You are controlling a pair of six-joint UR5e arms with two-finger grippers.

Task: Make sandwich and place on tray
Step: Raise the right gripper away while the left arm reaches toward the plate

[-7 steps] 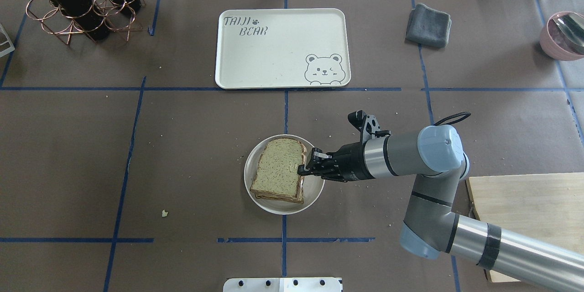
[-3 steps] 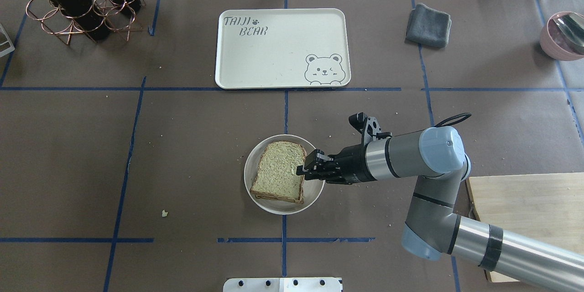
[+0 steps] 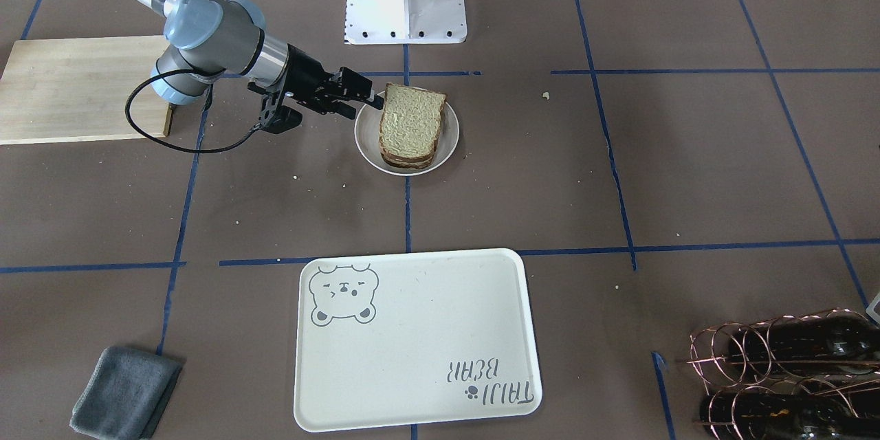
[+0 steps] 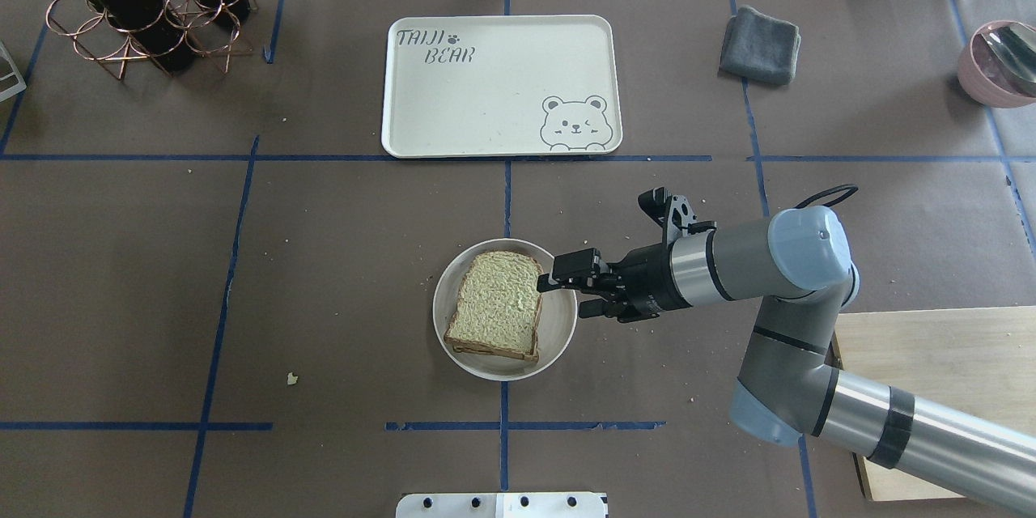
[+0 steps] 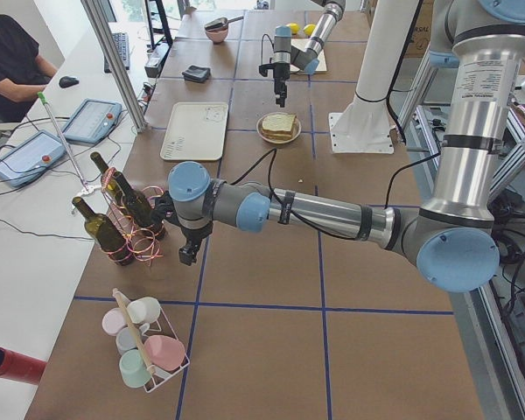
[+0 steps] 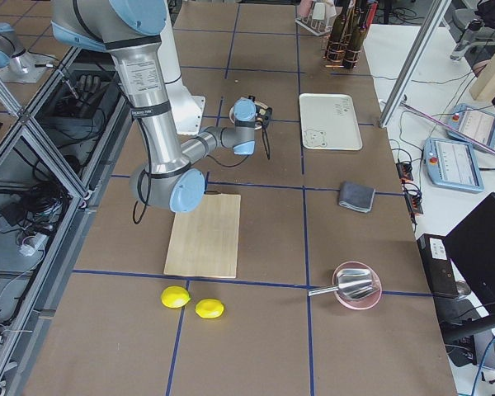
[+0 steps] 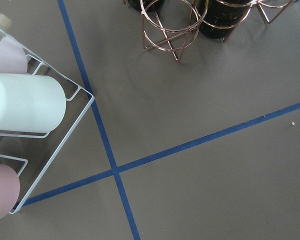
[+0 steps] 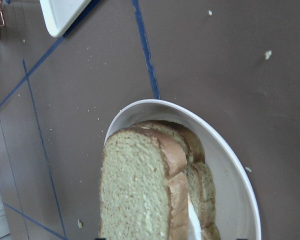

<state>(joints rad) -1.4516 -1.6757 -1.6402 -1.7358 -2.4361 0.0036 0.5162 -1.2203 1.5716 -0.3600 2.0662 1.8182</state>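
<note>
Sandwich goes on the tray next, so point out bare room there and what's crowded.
The tray is bare; only its bear and lettering mark two corners. The table between tray and plate is free. Crowded: the plate's right side, where the right gripper hovers beside the sandwich.

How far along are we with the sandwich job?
Done: the sandwich looks assembled, its slices stacked on the plate. In hand: nothing; the right pincer is open beside the sandwich. Left: grip the sandwich and carry it to the tray, which has no food on it.
</note>
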